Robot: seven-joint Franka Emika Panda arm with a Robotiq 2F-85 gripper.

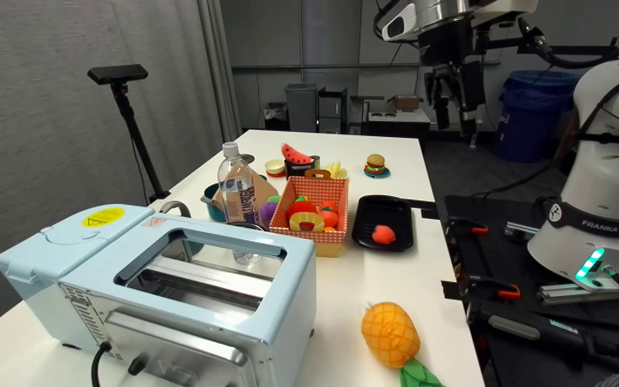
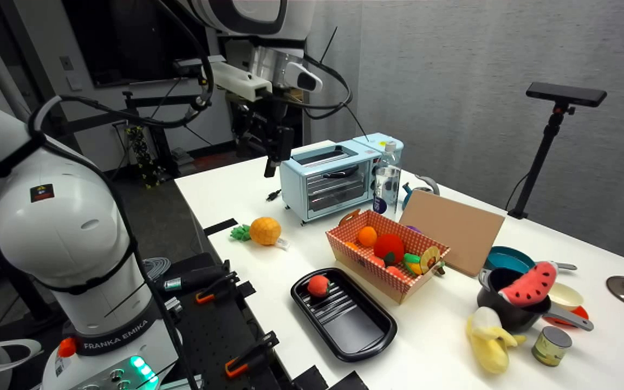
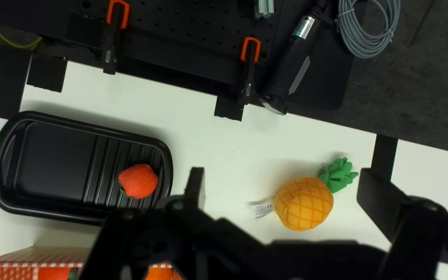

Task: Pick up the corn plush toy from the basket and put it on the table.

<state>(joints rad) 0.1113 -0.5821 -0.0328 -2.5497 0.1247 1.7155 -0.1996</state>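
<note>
The green and yellow corn plush toy lies in the red-checked basket, near the end away from the toaster oven. In an exterior view only a bit of its green shows behind red toys. The basket stands on the white table. The wrist view shows part of the basket at the bottom; the corn is not seen there. My gripper is open and empty, high above the table and away from the basket. In the wrist view its fingers are wide apart.
A black tray with a red toy stands beside the basket. A plush pineapple lies under the gripper. A blue toaster oven, a bottle, a brown board and a pot stand around the basket.
</note>
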